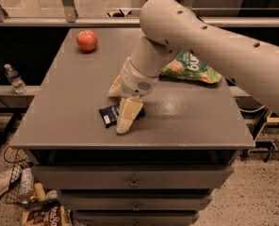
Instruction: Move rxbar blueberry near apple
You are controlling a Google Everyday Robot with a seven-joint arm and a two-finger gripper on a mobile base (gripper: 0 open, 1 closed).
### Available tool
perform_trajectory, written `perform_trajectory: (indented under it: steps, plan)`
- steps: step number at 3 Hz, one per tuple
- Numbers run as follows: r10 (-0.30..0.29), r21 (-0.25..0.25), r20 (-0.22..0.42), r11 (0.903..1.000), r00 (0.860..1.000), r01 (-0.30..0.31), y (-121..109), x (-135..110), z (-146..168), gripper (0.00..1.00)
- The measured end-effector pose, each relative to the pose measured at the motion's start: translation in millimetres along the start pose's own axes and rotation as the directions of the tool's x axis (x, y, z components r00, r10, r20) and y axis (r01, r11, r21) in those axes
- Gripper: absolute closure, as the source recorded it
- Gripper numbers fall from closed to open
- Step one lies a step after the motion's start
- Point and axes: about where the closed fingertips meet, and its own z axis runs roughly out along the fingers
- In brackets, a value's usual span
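The rxbar blueberry (109,116), a small dark navy wrapper, lies flat near the front edge of the grey table (69,102). My gripper (117,112) is open and down at the bar. One cream finger (128,117) covers the bar's middle and the other finger (115,87) is just behind the bar. The red apple (86,40) sits at the far left corner of the table, well away from the bar and the gripper.
A large crinkly green snack bag (192,68) lies at the right back of the table, partly behind my arm (201,36). Drawers (135,180) are below the table front. A water bottle (13,78) is on a ledge at left, and litter is on the floor.
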Motion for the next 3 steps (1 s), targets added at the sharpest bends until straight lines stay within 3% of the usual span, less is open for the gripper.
perform_trajectory:
  steps: [2, 3]
  plan:
    - [0.0, 0.0, 0.0, 1.0, 1.0, 0.0, 0, -6, -11, 0.88]
    - [-0.024, 0.075, 0.013, 0.9969, 1.0, 0.023, -7, -4, -26, 1.0]
